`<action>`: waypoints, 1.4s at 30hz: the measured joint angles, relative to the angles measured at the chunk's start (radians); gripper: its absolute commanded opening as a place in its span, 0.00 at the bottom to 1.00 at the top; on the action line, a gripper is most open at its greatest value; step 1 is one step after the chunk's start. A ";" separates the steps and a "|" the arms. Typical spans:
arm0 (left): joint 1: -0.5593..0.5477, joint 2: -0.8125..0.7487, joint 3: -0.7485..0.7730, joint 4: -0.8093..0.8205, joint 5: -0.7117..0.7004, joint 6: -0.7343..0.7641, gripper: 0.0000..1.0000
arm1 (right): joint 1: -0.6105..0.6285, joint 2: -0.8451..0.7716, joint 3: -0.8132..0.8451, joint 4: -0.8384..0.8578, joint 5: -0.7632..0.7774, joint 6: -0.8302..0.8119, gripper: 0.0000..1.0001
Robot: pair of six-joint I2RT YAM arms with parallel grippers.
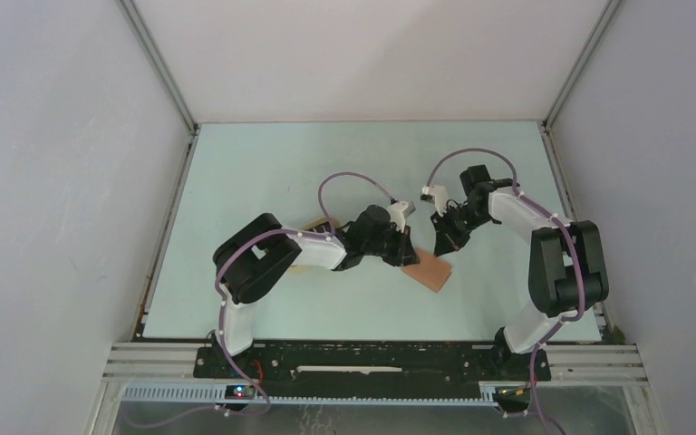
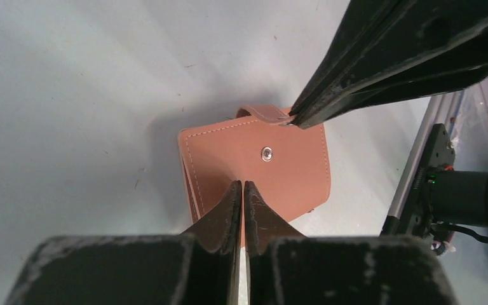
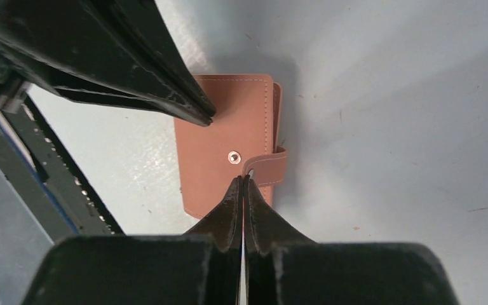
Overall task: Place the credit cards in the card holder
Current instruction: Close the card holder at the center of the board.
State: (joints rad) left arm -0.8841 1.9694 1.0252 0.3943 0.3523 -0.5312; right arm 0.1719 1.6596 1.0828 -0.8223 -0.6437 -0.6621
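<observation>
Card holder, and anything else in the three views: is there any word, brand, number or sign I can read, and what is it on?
No readable text in any view.
Card holder: plain leather with stitching, no brand or lettering.
Snap: bare metal, no legible stamp.
Board below the left arm's base: only small lights; any marking is too small to read.

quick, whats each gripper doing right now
left gripper: closed, tips at the edge of the card holder; whether it grips cannot be told
right gripper: closed, pinching the snap tab
</observation>
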 measured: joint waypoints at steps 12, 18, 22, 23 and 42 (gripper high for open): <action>0.032 0.000 -0.048 0.117 0.065 -0.080 0.03 | 0.040 -0.007 -0.036 0.048 0.068 -0.036 0.00; 0.034 0.000 -0.048 0.129 0.074 -0.093 0.01 | 0.057 -0.045 -0.054 0.060 0.075 -0.055 0.00; 0.034 0.000 -0.048 0.137 0.078 -0.099 0.01 | 0.079 -0.064 -0.064 0.070 0.087 -0.064 0.00; 0.035 0.000 -0.048 0.139 0.079 -0.099 0.01 | 0.085 -0.064 -0.067 0.074 0.092 -0.066 0.00; 0.062 0.025 -0.048 0.174 0.107 -0.167 0.00 | 0.163 -0.070 -0.099 0.110 0.151 -0.081 0.00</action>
State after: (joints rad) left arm -0.8219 1.9945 0.9771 0.5686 0.4595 -0.6987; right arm 0.3347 1.5898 0.9836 -0.7120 -0.4931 -0.7429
